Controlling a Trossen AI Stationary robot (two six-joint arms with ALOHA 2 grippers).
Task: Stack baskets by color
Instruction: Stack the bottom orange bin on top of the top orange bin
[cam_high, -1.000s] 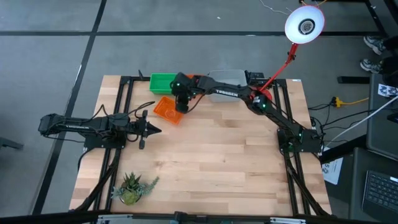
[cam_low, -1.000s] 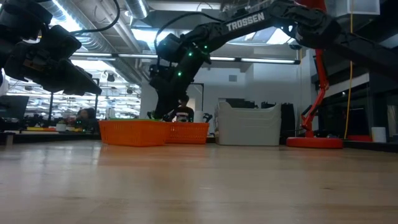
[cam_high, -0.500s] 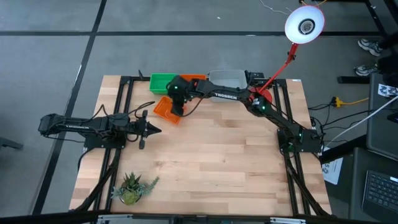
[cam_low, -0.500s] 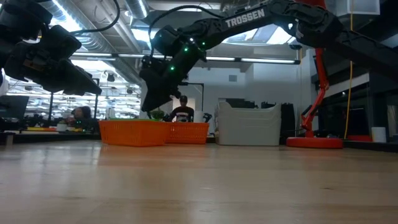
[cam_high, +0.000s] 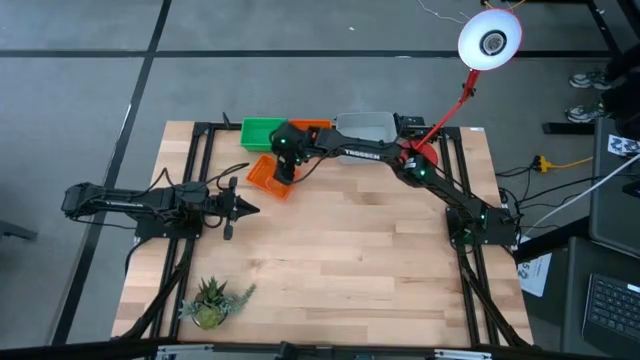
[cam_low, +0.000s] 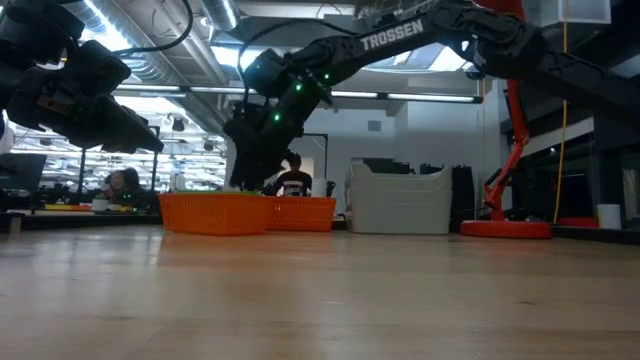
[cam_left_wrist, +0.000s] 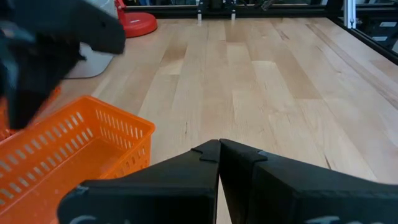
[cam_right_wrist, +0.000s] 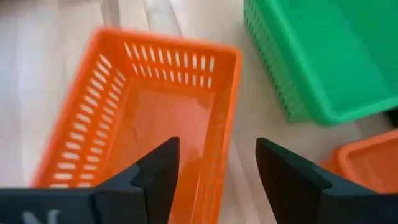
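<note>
The loose orange basket (cam_right_wrist: 140, 118), lying askew near the table's far edge beside the green basket (cam_right_wrist: 323, 56), is straddled at its long wall by the spread right gripper (cam_right_wrist: 217, 168) (the left gripper (cam_left_wrist: 219, 152), pressed shut, is parked well apart).

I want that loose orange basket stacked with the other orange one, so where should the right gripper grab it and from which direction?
Take the orange basket by its long side wall nearest the green basket, coming straight down from above. It sits upright and open-topped, so the thin rim can pass between the fingers, one inside and one outside. The right gripper is open and straddles that wall in the right wrist view.
</note>
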